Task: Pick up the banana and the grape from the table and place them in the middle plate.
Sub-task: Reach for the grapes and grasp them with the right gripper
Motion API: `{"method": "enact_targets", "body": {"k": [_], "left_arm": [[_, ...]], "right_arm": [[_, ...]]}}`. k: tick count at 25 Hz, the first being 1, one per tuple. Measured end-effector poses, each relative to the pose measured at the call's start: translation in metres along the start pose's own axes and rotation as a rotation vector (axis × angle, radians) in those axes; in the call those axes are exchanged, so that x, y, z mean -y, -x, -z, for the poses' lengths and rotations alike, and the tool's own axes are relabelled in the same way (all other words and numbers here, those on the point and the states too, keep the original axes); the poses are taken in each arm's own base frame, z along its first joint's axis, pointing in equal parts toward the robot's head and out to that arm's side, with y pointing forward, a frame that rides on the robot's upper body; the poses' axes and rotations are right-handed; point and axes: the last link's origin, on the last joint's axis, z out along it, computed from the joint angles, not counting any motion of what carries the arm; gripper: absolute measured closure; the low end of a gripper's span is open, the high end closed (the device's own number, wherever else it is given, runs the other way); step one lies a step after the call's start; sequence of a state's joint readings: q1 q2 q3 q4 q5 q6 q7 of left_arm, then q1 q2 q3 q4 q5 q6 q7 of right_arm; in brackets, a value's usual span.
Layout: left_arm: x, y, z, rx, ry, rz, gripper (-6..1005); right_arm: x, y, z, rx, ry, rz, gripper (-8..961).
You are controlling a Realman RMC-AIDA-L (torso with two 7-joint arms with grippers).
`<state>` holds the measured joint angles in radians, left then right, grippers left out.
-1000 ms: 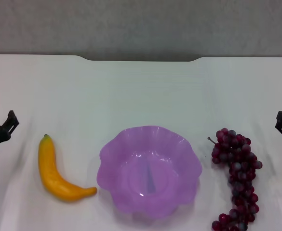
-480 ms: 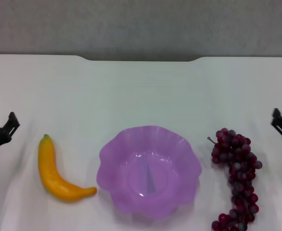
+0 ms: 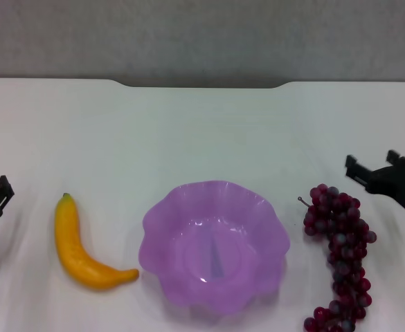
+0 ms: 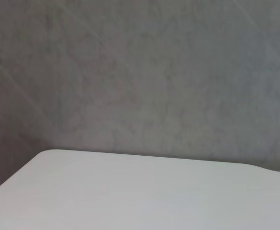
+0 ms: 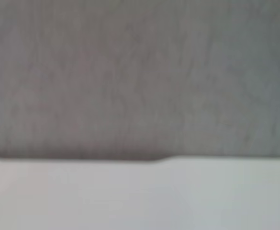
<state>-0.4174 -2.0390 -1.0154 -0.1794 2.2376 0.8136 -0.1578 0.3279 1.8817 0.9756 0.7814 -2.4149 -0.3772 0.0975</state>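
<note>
Banana (image 3: 84, 249) lies left of my purple plate (image 3: 162, 207), grapes (image 3: 340, 256) right, all on the bench (image 3: 202, 131). Right gripper (image 3: 372, 167) hovers just beyond the grapes, jaws spread; left gripper (image 3: 0, 188) sits at the left edge, jaws unclear.

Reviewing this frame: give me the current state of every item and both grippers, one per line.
banana: lying on the table, left of the plate, untouched.
grape: lying on the table, right of the plate, not gripped.
middle plate: upright, empty.
right gripper: open, beside the top of the bunch, holding nothing.
left gripper: at the left edge, apart from the banana.
</note>
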Motion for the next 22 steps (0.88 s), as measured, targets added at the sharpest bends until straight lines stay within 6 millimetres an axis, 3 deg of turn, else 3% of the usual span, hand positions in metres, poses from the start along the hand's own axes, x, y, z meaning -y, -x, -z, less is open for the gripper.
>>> {"method": "enact_targets", "body": {"k": [6,13,22], "left_arm": [[0.001,0.001,-0.002,0.013,-0.005,-0.006,108],[0.000,0.002,-0.003,0.030,-0.011,0.003,109],[-0.004,-0.002,-0.008,0.023,-0.003,0.002,108]], "right_arm": [[-0.017,0.022,-0.009,-0.208,-0.004,0.034,69],[-0.042,0.040,0.001,-0.320,0.019,0.031,71],[-0.036,0.020,0.006,-0.409,0.010,-0.024,73]]}}
